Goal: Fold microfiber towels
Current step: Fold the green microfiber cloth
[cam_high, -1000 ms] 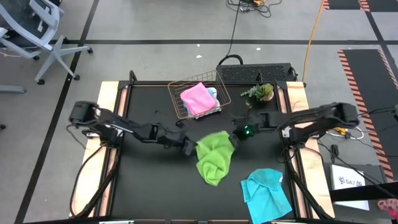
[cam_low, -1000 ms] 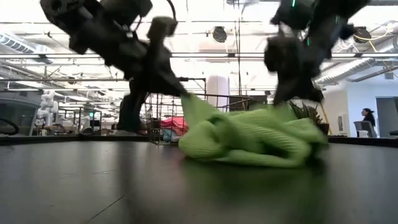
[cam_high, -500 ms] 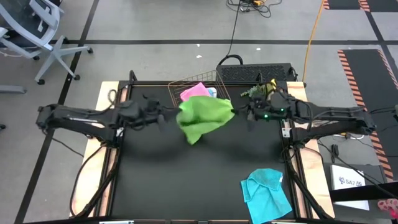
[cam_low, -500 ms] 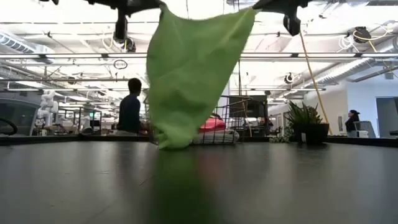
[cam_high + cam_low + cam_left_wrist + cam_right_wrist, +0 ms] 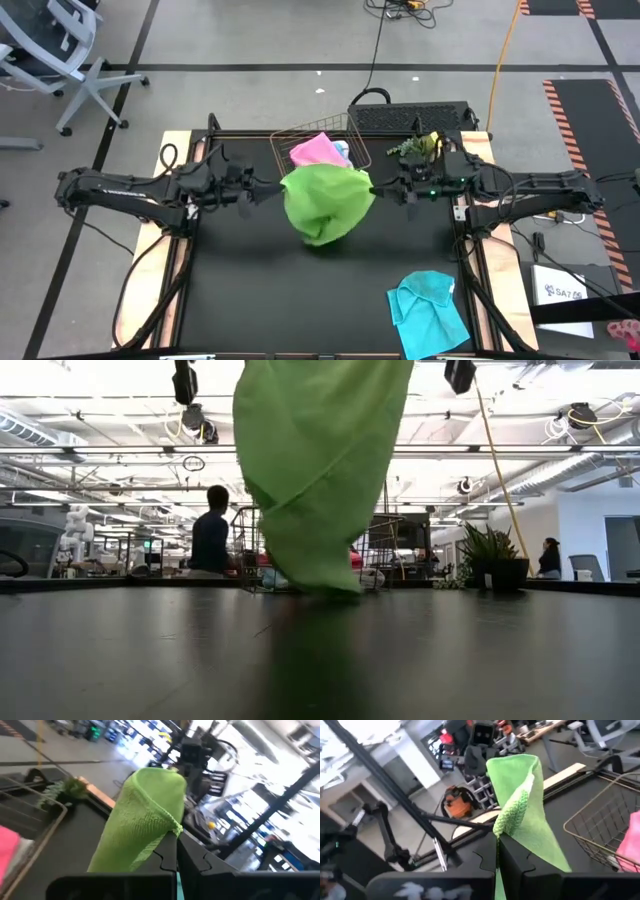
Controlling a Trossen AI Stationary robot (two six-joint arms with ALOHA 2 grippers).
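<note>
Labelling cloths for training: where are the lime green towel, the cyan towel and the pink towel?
lime green towel (image 5: pixel 325 205), high view, hanging middle.
cyan towel (image 5: pixel 428 308), high view, crumpled centre.
pink towel (image 5: pixel 314 149), high view, top fold.

Overhead, table-level, two wrist views (close).

A copper wire basket stands near a small plant
</note>
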